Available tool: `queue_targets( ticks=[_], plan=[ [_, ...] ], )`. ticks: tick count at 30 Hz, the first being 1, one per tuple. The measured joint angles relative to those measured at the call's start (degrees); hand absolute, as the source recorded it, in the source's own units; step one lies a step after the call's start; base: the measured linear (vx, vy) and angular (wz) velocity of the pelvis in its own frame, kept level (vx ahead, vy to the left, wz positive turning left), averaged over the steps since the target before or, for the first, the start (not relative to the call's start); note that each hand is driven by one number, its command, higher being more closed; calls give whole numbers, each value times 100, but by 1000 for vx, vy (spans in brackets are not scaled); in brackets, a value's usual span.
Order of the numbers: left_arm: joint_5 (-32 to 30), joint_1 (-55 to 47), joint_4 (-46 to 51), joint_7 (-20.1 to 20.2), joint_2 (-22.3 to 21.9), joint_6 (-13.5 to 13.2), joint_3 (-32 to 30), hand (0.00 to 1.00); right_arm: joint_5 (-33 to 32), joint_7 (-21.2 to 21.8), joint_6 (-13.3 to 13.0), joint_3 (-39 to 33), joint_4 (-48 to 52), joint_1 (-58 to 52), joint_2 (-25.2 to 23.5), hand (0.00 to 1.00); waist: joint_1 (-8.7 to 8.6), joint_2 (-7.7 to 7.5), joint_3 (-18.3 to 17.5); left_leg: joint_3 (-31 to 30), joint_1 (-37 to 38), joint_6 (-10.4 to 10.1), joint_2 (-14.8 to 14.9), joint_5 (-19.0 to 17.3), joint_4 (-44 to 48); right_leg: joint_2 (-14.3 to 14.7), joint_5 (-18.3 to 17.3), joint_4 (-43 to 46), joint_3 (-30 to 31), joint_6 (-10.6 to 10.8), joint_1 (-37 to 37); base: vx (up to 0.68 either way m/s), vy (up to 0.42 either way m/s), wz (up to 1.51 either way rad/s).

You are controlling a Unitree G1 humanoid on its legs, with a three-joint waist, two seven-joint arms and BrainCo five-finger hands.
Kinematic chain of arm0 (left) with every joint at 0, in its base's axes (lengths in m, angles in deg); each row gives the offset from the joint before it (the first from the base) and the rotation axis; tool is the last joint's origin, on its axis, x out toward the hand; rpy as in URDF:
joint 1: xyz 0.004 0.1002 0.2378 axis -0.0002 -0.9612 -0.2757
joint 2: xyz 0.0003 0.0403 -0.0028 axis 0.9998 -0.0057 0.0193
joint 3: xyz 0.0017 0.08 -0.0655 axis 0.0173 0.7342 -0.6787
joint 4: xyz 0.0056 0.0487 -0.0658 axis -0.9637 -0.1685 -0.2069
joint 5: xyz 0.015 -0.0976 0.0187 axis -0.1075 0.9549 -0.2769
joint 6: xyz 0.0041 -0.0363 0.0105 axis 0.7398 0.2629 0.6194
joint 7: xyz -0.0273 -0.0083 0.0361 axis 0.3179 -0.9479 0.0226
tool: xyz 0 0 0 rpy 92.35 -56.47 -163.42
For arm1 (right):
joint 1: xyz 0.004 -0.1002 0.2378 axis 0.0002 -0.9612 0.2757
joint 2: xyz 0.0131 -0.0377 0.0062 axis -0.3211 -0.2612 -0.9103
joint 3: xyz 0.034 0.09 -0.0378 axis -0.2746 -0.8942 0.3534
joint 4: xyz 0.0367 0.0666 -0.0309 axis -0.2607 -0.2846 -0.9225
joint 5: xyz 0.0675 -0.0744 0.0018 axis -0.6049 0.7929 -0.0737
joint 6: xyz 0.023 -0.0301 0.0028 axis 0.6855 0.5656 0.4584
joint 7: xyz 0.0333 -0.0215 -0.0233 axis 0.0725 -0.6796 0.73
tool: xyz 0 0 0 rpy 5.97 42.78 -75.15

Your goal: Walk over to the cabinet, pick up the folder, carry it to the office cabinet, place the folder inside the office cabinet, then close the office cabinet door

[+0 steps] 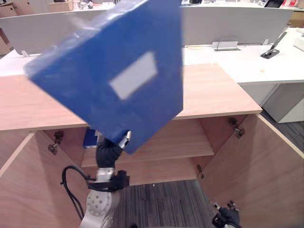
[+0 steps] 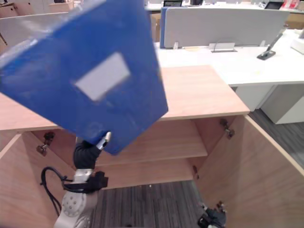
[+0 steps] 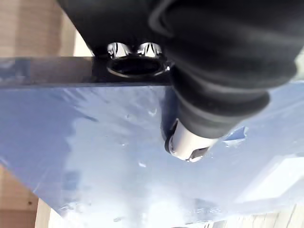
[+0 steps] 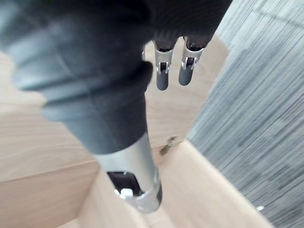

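Left hand (image 1: 114,151) clamps the blue folder's (image 1: 118,71) lower corner before the open office cabinet (image 1: 213,95); right hand's (image 4: 164,71) fingers hang straight.

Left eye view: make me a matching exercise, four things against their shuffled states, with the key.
1. blue folder with a pale label
2. light-wood cabinet doors
3. right hand
4. grey partition screen

A. swung open
B. standing on the white desk
C. low by the right door, fingers relaxed
D. raised, pinched in the left hand

Pairs: 1-D, 2-A, 3-C, 4-B
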Motion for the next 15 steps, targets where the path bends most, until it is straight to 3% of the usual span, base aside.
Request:
queue_targets(
  ticks=[3,7,10,15],
  plan=[
    [640,-306,169,247,-133,4,-16,100,-173,11,-168,172,1463,-358,-219,0,-30,19,-14,5,0,-12,18,7,-1,32,1,44,56,3,-72,-98,-7,-12],
    [846,-385,368,564,-213,4,-51,100,-147,82,-512,225,3426,-454,-280,0,-84,63,-73,86,1,-39,29,26,5,74,19,46,191,6,-145,-49,2,-18],
    [841,-366,385,693,-245,5,-254,100,91,88,-731,148,4228,-252,-275,0,-131,58,-96,114,2,-89,51,63,31,103,43,29,269,3,-171,3,-1,-12],
    [842,-37,384,741,-251,14,-522,100,286,94,-794,-47,4749,614,-48,0,-131,55,-96,157,0,-59,57,75,45,105,108,-49,323,29,-156,9,1,-8]
  ],
)
